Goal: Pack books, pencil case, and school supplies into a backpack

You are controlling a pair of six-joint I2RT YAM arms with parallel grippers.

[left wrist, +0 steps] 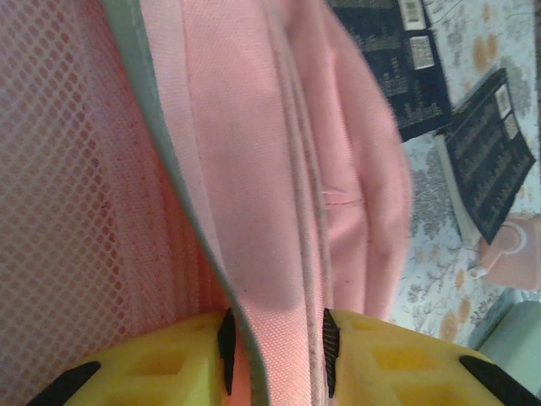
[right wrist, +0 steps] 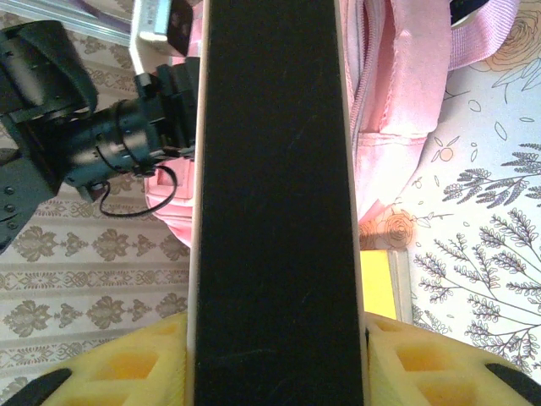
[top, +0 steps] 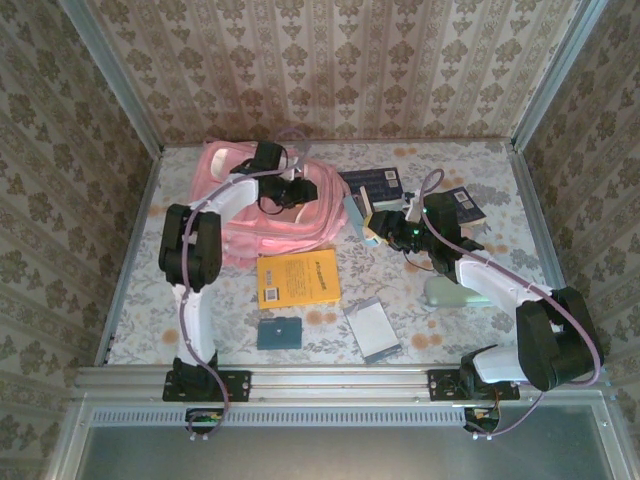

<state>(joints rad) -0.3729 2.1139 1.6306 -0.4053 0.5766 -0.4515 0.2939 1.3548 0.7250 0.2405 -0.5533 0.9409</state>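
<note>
1. At the table's [top: 490, 165] near edge we see a dark teal rectangle [top: 279, 332] and a silver-framed pale rectangle [top: 371, 330].
2. Mid-table lies the orange-yellow book [top: 297, 278]; we cannot read its white code square [top: 272, 296].
3. Our right fingers [right wrist: 423, 364] clamp a black slab [right wrist: 275, 211] beside the backpack [top: 300, 238], which sits far-left.
4. Our left fingers [left wrist: 397, 372] pinch its rim.
5. The navy books [top: 372, 181] lie toward the far edge, their yellow print illegible.

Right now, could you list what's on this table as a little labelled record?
Left gripper: shut on the rim of the backpack
Right gripper: shut on a flat dark item, beside the backpack
Yellow book: lying flat in front of the backpack
Navy books: two, flat, at the far side
Teal rectangle: flat, near side
Grey-framed rectangle: near side, right of the teal one
</note>
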